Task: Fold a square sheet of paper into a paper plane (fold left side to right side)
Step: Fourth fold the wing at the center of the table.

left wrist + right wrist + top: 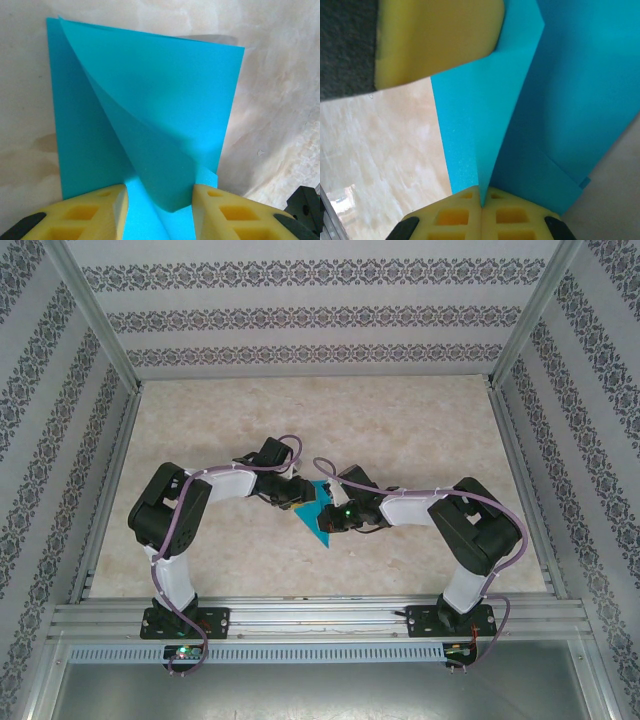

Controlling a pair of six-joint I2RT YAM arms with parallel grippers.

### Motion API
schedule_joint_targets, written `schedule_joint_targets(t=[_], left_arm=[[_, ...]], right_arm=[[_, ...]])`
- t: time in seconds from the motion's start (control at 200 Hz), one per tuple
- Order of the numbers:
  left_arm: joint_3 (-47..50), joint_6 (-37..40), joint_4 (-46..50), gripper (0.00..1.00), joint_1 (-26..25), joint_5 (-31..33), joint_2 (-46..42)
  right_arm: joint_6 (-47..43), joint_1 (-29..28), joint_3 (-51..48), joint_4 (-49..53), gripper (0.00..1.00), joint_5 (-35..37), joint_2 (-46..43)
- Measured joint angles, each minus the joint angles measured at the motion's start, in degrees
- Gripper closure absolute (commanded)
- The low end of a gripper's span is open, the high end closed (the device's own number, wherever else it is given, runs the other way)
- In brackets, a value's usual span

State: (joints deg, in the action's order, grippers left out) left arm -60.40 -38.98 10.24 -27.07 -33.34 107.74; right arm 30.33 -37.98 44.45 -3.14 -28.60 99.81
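At lower centre, right gripper (481, 194) pinches a fold of the square sheet of paper (560, 100); left gripper (160, 196) half-spread, straddling its curled flap.

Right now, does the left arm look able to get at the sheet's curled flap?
Probably yes: the left gripper is open with the curled flap of the square sheet of paper between its fingers, and the right gripper pinches the sheet off to one side.
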Motion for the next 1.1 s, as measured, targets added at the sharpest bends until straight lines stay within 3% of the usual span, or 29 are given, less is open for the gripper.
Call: schedule_joint_targets(t=[0.39,0.664,0.864,1.099], left_arm=[[-0.17,0.04,0.33,0.60,-0.31,0.81,0.04],[-0.17,0.02,0.33,0.60,-0.33,0.83,0.04],[-0.17,0.02,0.33,0.60,-0.33,0.83,0.02],[-0.17,0.02,0.33,0.60,-0.33,0.83,0.00]], right_arm=[[1.09,0.76,0.00,-0.35,0.80,-1.51,-0.02],[1.55,2.29,-0.04,-0.37,0.65,-2.58,-3.26],[1.55,5.22,-0.76,-0.15,0.64,-3.50,-7.52],[3.85,7.50,-1.14,-0.74,0.65,-5.60,-6.60]])
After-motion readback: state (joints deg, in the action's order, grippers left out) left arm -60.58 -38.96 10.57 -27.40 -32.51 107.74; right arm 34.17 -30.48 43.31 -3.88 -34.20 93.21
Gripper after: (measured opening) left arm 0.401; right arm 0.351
